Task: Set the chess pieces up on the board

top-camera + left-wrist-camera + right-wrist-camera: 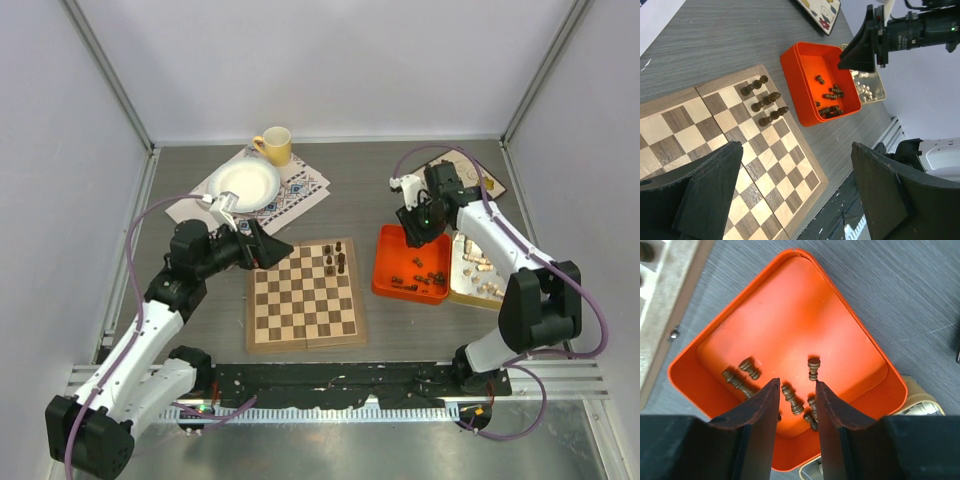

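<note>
Left gripper (268, 246): released, jaws spread wide, nothing between them. It hovers over the far-left corner of the board (300, 318); in the wrist view both fingers (705, 190) frame bare squares.

Right gripper (413, 238): jaws partly apart, above the far end of the orange bin (385, 262). In its wrist view a few dark pieces show in the gap between the fingers (762, 415), but they look to be lying on the bin floor, not pinched. Reading it as empty, though the angle is poor.

Board lies flat at mid-table, between the two arms. A handful of dark chess pieces (336, 258) stand bunched at its far-right corner, roughly three short rows in the left wrist view (764, 102). All other squares are bare.

More dark pieces (422, 279) lie loose in the near half of the orange bin, just right of the board. The pale chess pieces (480, 268) lie in a beige tray (458, 292) that touches the bin's right side.

Far left on the table (400, 340): white plate (245, 185) on a patterned cloth (300, 190), yellow cup (275, 146) behind it.
</note>
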`<state>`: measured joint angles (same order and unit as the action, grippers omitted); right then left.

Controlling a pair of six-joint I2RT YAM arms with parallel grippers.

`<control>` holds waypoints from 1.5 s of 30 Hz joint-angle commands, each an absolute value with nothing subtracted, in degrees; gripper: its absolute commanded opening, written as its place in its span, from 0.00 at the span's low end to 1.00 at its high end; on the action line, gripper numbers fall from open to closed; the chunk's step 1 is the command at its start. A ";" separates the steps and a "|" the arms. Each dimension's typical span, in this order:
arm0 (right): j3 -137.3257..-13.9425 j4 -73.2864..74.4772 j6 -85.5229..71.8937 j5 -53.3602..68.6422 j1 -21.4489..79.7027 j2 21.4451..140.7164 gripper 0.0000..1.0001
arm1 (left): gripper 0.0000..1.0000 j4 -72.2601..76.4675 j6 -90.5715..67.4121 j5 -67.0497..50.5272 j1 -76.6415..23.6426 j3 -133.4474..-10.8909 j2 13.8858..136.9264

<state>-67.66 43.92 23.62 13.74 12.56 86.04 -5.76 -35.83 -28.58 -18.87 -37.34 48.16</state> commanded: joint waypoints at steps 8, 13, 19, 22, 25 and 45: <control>-65.48 39.73 23.20 6.86 12.74 93.77 0.40 | 0.94 -1.32 -36.74 -29.44 -19.16 -34.45 46.85; -65.74 39.46 23.11 5.45 13.18 97.55 0.40 | 0.93 -1.32 -36.74 -29.44 -19.16 -34.10 46.67; -66.01 38.94 23.29 4.48 13.36 100.10 0.40 | 0.93 -1.58 -36.83 -29.36 -19.25 -33.40 45.70; -66.62 39.02 23.29 4.31 13.62 100.81 0.40 | 0.93 -1.67 -36.83 -29.18 -19.25 -33.22 45.26; -66.97 39.20 23.12 4.57 13.80 101.34 0.36 | 0.93 -1.67 -36.65 -29.88 -19.25 -33.22 45.09; -71.71 42.62 15.92 23.07 8.10 89.49 0.11 | 0.84 2.54 -28.21 -20.94 -35.58 -39.37 51.58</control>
<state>-66.35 41.93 20.64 11.16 12.03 98.06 -2.87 -32.03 -27.97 -29.76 -34.17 48.25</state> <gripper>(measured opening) 0.239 0.883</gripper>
